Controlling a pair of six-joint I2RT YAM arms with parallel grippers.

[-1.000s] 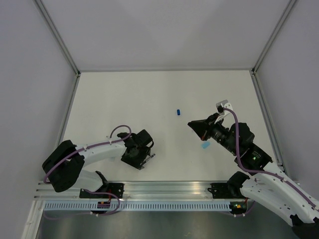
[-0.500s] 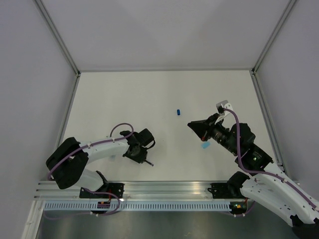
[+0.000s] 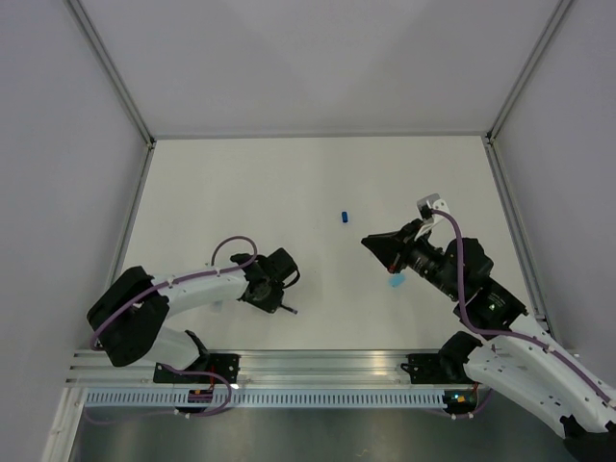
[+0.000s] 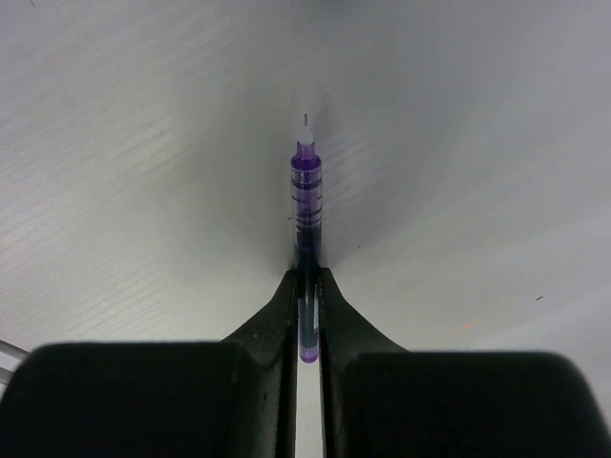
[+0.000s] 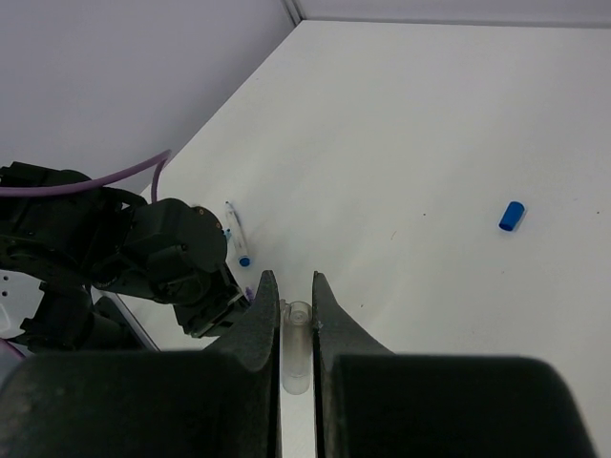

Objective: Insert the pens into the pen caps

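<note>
My left gripper [image 4: 305, 277] is shut on a clear-barrelled pen with purple ink [image 4: 306, 191], whose tip points away from the wrist, close over the white table. In the top view that left gripper [image 3: 272, 292] is near the front left, and the pen's end [image 3: 290, 311] pokes out to the right. My right gripper [image 5: 292, 279] is shut on a small translucent pen cap [image 5: 298, 320], its open mouth facing forward, held above the table at mid right [image 3: 370, 241]. A dark blue pen cap [image 3: 344, 217] [image 5: 512, 216] lies alone mid-table. A white pen with a blue end [image 5: 235, 234] lies beside the left gripper.
A small light-blue bit [image 3: 395, 282] shows on the table under the right wrist; I cannot tell what it is. Aluminium posts [image 3: 144, 154] and white walls enclose the table. A metal rail [image 3: 318, 364] runs along the near edge.
The left gripper has shut on the purple-ink pen and turned slightly, so the pen's end now pokes out more to the right. The right arm and its cap have stayed still.
</note>
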